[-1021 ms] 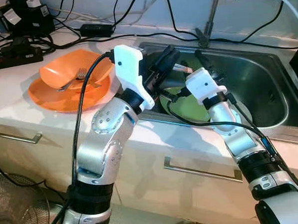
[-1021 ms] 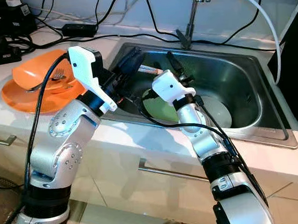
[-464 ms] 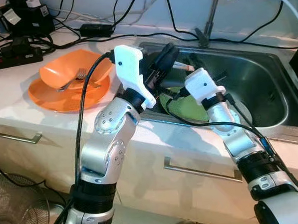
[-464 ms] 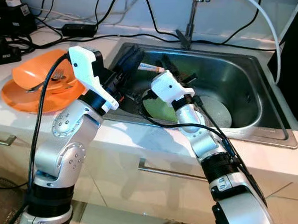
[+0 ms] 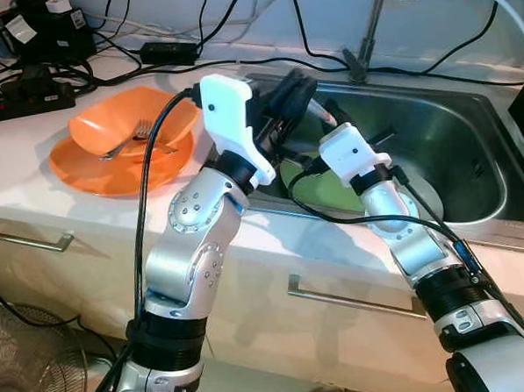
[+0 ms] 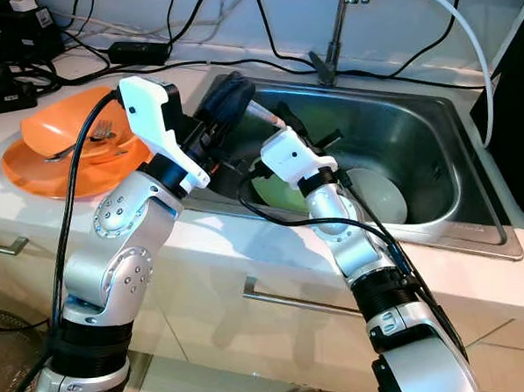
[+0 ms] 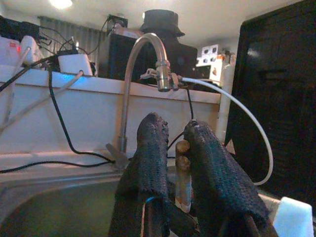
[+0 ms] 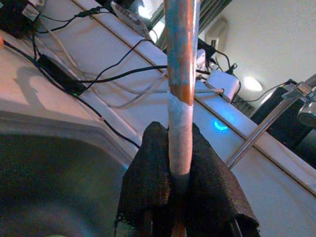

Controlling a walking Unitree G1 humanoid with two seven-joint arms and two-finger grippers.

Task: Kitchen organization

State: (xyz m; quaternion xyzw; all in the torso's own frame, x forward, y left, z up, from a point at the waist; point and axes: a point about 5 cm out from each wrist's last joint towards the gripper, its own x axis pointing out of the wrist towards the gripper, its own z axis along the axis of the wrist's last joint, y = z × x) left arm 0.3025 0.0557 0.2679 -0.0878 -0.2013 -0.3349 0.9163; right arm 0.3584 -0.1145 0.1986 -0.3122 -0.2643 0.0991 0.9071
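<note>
Over the sink (image 5: 470, 141), the left gripper (image 7: 177, 148) is open and the right gripper (image 8: 173, 163) is pinching one stick (image 8: 180, 74).

black power strip (image 5: 24, 92), tangled cables (image 5: 192, 28), floor fan (image 5: 38, 361)

green plate (image 5: 327, 188) half hidden — right arm covers it.
</note>
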